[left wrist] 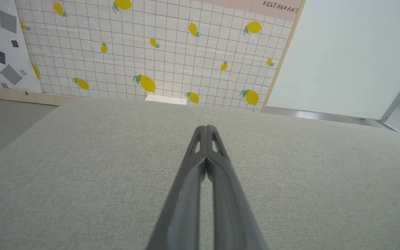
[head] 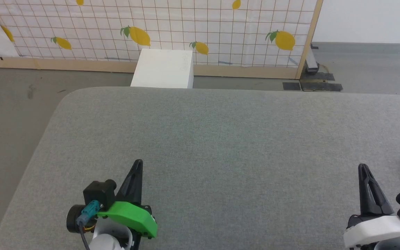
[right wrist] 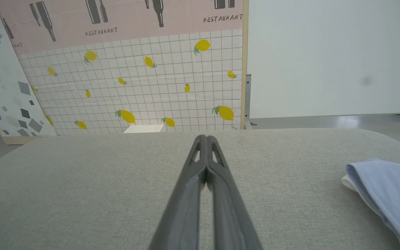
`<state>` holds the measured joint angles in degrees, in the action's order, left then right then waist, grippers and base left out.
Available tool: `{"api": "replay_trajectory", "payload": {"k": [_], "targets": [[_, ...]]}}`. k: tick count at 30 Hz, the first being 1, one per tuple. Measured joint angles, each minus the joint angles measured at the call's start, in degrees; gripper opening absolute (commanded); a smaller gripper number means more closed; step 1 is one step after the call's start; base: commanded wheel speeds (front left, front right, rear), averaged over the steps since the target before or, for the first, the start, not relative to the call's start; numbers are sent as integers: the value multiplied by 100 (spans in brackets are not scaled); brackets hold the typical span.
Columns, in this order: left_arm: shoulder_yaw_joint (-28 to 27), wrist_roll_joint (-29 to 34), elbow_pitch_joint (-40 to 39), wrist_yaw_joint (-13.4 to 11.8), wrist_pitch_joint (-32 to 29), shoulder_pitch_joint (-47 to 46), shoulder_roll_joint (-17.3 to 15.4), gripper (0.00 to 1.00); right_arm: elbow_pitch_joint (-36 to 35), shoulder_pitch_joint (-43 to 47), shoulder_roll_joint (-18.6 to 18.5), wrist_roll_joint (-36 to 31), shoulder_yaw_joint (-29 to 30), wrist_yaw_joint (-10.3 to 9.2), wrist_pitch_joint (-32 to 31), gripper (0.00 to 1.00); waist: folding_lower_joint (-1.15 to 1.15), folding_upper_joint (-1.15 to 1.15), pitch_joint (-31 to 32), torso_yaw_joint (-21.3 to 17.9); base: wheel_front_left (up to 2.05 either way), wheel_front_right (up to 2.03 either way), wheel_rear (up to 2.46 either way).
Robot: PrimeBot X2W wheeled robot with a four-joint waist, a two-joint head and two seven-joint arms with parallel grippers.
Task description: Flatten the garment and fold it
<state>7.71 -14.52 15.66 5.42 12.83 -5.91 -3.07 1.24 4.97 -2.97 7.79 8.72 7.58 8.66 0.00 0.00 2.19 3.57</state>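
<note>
While the light blue garment [right wrist: 387,187] lay at the grey desk's [head: 221,139] right edge, apparently folded, the right end effector [head: 362,168] just beside it and the left end effector [head: 138,164] well apart were both closed, gripping nothing.

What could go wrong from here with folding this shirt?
1. The garment lies far to the right, barely inside the head view, so a reach for it may be misjudged.
2. The left fingers and right fingers are both shut; unless opened they would likely push the fabric instead of gripping it.
3. It looks bunched, so a grab may take several layers.
</note>
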Motion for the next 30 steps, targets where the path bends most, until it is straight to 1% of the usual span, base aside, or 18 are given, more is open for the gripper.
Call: {"api": "replay_trajectory", "payload": {"k": [5, 30], "targets": [[-37, 131, -77, -20, -65, 7, 0, 0, -2, -13, 0, -30, -44, 0, -43, 0, 0, 0, -10, -16, 0, 0, 0], [-212, 408, -439, -146, -366, 120, -1, 0, -15, -94, 0, -186, -245, 0, -237, 0, 0, 0, -62, -102, 0, 0, 0]]}}
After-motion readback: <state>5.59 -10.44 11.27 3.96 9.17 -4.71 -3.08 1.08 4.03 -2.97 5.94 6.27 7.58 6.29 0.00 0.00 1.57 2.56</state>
